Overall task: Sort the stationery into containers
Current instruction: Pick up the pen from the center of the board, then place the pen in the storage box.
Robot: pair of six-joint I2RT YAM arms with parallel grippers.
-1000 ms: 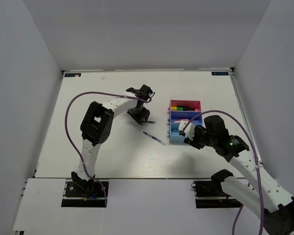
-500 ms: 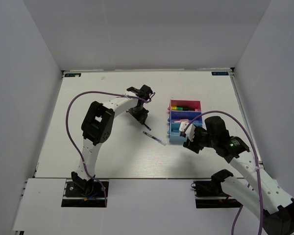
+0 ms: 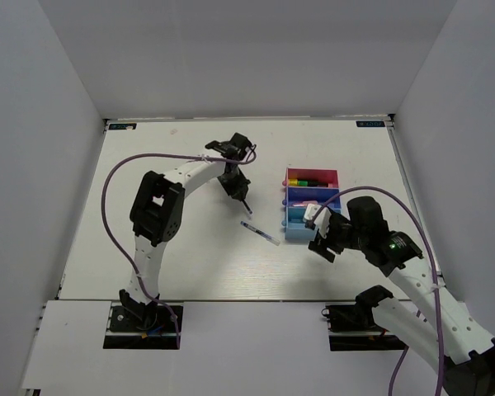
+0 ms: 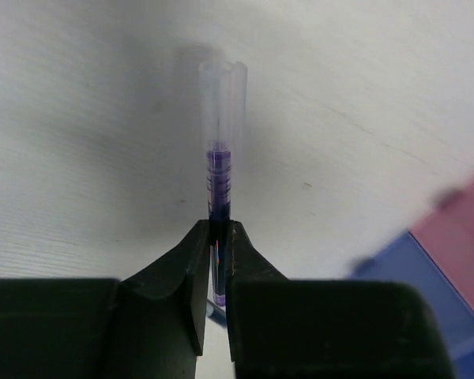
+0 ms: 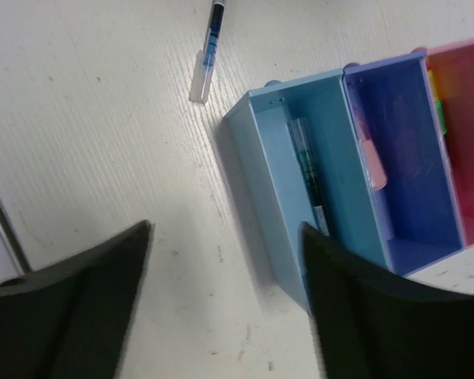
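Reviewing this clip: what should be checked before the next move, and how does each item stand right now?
1. Grip: left gripper shut on the purple-ink pen: ok.
2. Lift: held pen clear of the table: cannot tell.
3. Other arm: right gripper open and empty: ok.
4. Room: light blue tray holds one green pen, with space beside it: ok.
5. Sorting finished: not ok; a loose blue pen lies on the table outside the trays.

A white table (image 3: 206,264) sits boxed in by plain grey walls (image 3: 247,58) on three sides.
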